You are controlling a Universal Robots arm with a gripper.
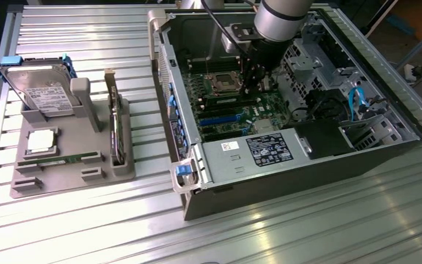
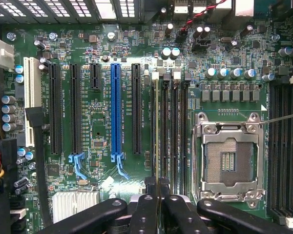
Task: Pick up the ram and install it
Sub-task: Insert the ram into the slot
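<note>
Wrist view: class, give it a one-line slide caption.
Shut gripper over what looks like the ram, edge-on among the memory slots beside the empty processor socket.

On the table (image 1: 306,234), a holder tray (image 1: 28,190) lies at the exterior view's left and an open computer case (image 1: 306,175) at its right. Inside the case, above the motherboard (image 2: 100,117), the end effector (image 2: 158,191) grips the ram (image 2: 157,122), set on edge between expansion slots (image 2: 136,107) and processor socket (image 2: 228,161).
</note>
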